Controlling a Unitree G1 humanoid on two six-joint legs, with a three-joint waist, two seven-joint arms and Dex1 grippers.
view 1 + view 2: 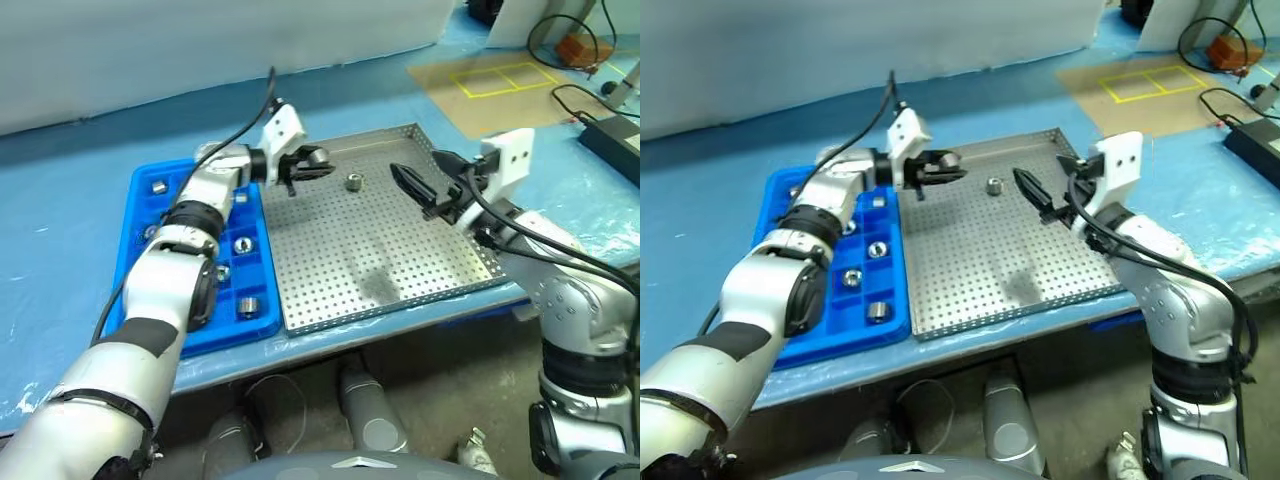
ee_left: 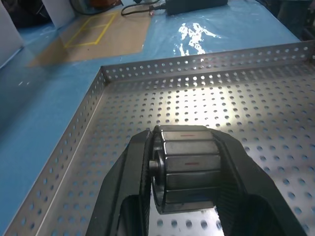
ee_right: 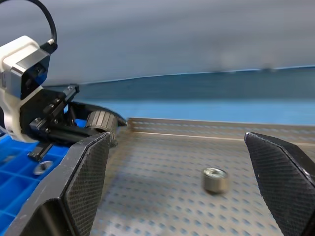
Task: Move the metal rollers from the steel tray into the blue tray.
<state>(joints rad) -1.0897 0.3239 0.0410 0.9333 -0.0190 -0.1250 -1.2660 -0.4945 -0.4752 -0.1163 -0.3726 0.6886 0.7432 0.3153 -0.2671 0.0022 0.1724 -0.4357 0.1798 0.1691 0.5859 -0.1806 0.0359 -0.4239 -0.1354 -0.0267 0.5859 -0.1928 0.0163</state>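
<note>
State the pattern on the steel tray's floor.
The steel tray has a silver floor perforated with a regular grid of small round holes, seen best in the left wrist view.

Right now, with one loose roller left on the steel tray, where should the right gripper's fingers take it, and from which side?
Probably across the curved side wall of the roller, coming from above. It stands on end, hole up, alone on the steel tray, so both flanks are free. The right gripper is open, near it.
</note>
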